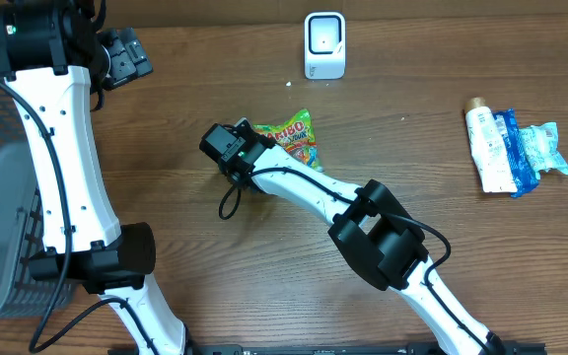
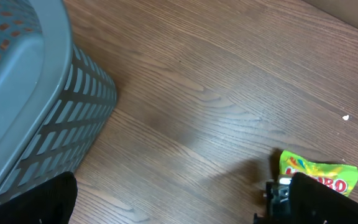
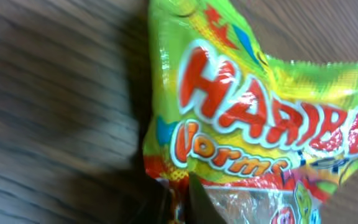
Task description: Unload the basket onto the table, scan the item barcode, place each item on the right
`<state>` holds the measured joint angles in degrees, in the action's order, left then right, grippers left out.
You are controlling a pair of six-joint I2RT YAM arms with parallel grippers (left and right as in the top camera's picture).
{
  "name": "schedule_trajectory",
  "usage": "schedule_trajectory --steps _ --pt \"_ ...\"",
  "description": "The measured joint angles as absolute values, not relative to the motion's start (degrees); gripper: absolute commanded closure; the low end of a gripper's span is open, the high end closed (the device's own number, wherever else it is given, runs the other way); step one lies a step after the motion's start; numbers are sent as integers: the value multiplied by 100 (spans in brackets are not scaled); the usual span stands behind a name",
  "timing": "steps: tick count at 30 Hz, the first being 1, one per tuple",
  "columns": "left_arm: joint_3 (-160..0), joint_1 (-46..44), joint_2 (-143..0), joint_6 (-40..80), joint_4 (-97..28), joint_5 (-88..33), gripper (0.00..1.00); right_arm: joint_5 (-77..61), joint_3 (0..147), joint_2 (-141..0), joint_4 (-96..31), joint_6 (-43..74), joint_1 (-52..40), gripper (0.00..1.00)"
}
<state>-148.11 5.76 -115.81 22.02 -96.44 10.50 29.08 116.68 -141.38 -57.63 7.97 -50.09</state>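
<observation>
The yellow-green crinkly plastic Haribo worms bag [image 1: 297, 138] lies mid-table, near the white upright barcode scanner [image 1: 324, 44] but apart from it. We judge the right gripper [image 1: 261, 144] pinched on its edge; lifting and scanning are left. The left gripper [image 1: 126, 54] hangs spread, empty.

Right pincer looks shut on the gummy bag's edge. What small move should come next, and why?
Probably a short lift straight up. The right pincer is shut on the edge of the yellow-green plastic Haribo gummy bag, which lies flat on the wooden table, and the white barcode scanner stands apart, farther back.
</observation>
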Motion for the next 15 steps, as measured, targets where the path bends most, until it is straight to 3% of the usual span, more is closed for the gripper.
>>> schedule_trajectory --steps 8,15 --pt "-14811 576 -11581 2202 -9642 1052 0 2783 11867 -14162 -6643 910 -4971 96" --pt "-14811 576 -11581 2202 -9642 1050 0 399 12049 -13880 -6840 434 -4580 96"
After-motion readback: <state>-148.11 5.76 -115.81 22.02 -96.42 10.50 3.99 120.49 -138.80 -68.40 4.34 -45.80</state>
